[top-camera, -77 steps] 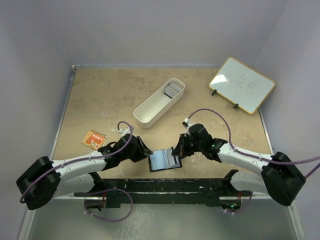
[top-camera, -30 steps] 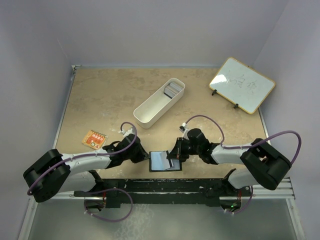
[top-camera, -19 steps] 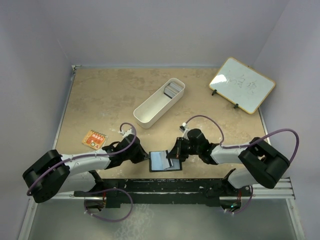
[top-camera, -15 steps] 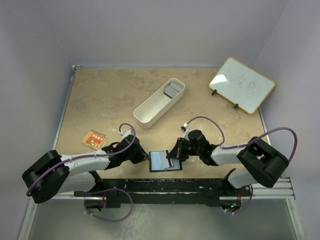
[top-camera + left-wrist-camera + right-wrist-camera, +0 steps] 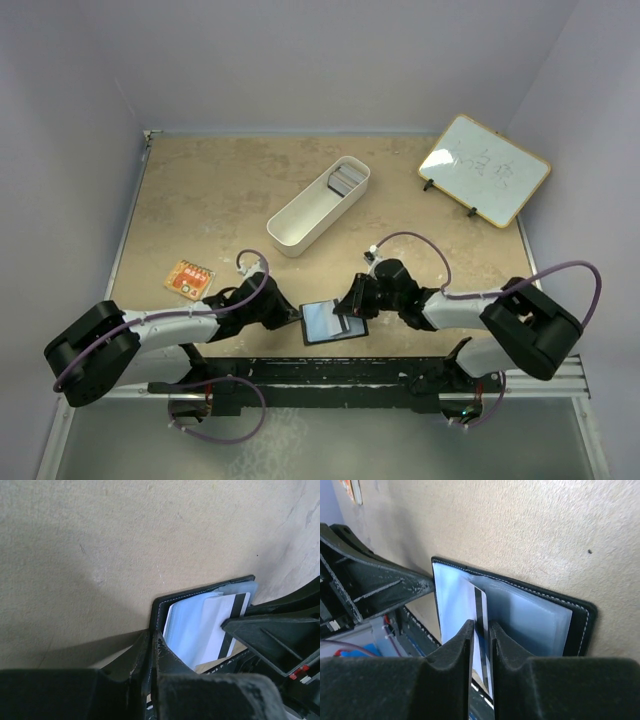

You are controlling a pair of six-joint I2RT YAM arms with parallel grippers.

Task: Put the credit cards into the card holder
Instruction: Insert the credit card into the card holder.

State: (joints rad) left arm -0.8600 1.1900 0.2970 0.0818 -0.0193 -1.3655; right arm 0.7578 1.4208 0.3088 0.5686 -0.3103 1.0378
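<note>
The black card holder (image 5: 335,322) lies open near the table's front edge, its blue-grey inside up. My left gripper (image 5: 291,316) is shut on the holder's left edge; in the left wrist view my gripper (image 5: 151,639) pinches the black stitched rim of the holder (image 5: 159,605). My right gripper (image 5: 350,306) is opening around a white card with a black stripe (image 5: 479,605), held on edge, partly in the holder's clear sleeves (image 5: 532,620). The card also shows in the left wrist view (image 5: 220,625). More credit cards (image 5: 345,180) stand in the white tray's far end.
The long white tray (image 5: 305,218) lies diagonally at mid-table. A whiteboard (image 5: 484,168) stands at the back right. A small orange card (image 5: 188,278) lies at the left. The black frame rail (image 5: 330,372) runs just below the holder.
Since 2.6 s ago my right arm has lowered and brought the card down onto the holder. In the last half second the holder has turned slightly, its right side farther from the front.
</note>
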